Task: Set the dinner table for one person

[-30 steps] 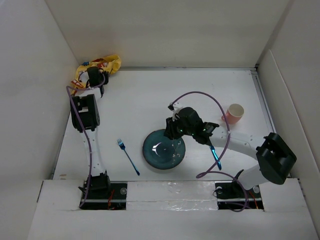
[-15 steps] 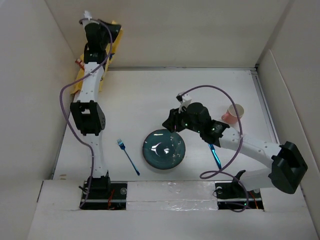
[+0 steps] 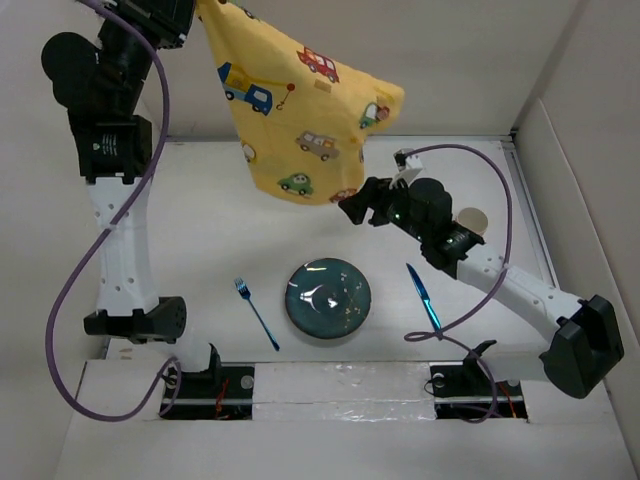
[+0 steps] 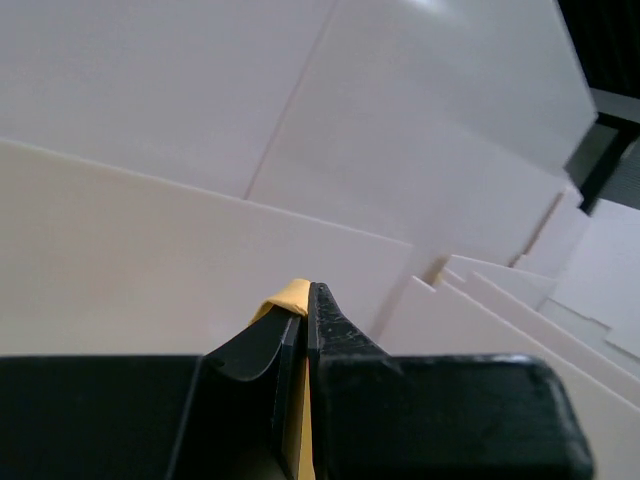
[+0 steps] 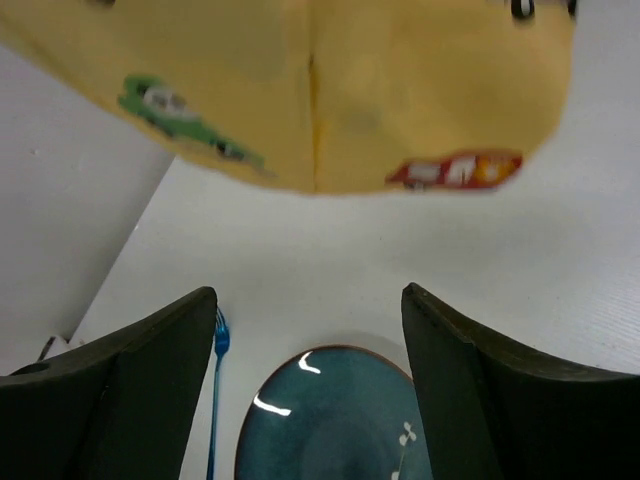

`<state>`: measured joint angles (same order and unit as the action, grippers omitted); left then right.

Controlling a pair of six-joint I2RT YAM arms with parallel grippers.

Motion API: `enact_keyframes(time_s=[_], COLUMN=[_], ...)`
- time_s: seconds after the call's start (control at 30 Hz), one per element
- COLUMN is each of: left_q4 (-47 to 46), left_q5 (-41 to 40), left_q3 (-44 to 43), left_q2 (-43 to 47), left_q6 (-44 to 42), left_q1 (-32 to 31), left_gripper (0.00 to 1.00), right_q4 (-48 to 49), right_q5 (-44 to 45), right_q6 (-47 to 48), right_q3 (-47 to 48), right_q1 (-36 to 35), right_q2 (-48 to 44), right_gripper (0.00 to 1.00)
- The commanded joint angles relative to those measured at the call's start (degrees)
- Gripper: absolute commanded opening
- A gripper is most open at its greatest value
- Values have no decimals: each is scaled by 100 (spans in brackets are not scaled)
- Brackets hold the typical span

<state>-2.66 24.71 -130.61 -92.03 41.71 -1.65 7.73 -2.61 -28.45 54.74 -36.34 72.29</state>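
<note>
Got the left gripper [image 4: 305,290] pinched tight on one corner of the yellow car-print cloth [image 3: 300,110], held way up over the far side of the dinner table [image 3: 250,230], with the rest dangling loose and a bit bunched. Got the right gripper [image 5: 308,300] spread wide with nothing in it, hanging just beside the cloth's lower hem, a little beyond the plate [image 3: 328,298]. Looks like lining up a grab on that bottom edge to spread the thing flat, just a guess though. Plenty to go wrong from here: could miss the floppy hem, or catch a fold instead of a corner and end up with a twisted mess. Could also drape the cloth straight over the plate, fork [image 3: 256,313] and knife [image 3: 424,300] lying toward the near edge of the table, dragging them out of place. Worth watching the cup [image 3: 472,220] too, tucked right against the right forearm and half hidden by it, so easy to knock over on a swing. Might even lose the cloth from that one-corner pinch, judging by the thin sliver of fabric between the fingers in the left wrist view. Quick count: one cloth, one plate, one fork, one knife, one cup. Fork left of the plate, knife right, neither touching it.
</note>
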Motion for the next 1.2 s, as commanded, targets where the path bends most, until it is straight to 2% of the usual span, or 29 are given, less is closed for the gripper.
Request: enact_keyframes(time_s=[0.0,0.13,0.27,0.37,0.5,0.63,0.8,0.97,1.07,1.17], left_q4=[616,-102,-411,-228,447,573,362,546,757,942], left_q5=[-334,-229,-598,-1020,-1669,-1908,-2075,-2409,-3110,-3445], left_q3=[483,1334,1950,1672,1039,817,1081,1090,1046,976], left_q2=[-517,-772,-1132,-1764,-2678,-3215,-3251,-3348,-3409,-3480], left_q6=[-523,-120,-23,-84,-348,-532,-708,-937,-1174,-1445], left_q1=[95,34,-28,-28,-28,85,86,86,86,86], left_gripper=[0,0,0,0,0,0,0,0,0,0], right_q4=[177,273,598,503,-314,-473,-746,-1308,-1379,-1266], right_q5=[103,374,33,-213,129,769,999,701,403,42], right_q6=[-73,-56,-65,-38,111,59,-170,-153,-179,-223], right_q3=[440,625,976,1720,2357,1980,1611,1724,1672,1427], right_q1=[223,583,1040,1217,1269,1269,1269,1269,1269,1269], right_q2=[214,1056,2100,3102,3738,3731,3696,3941,4003,3968], right_gripper=[81,93,96,96,95,90,76,73,66,51])
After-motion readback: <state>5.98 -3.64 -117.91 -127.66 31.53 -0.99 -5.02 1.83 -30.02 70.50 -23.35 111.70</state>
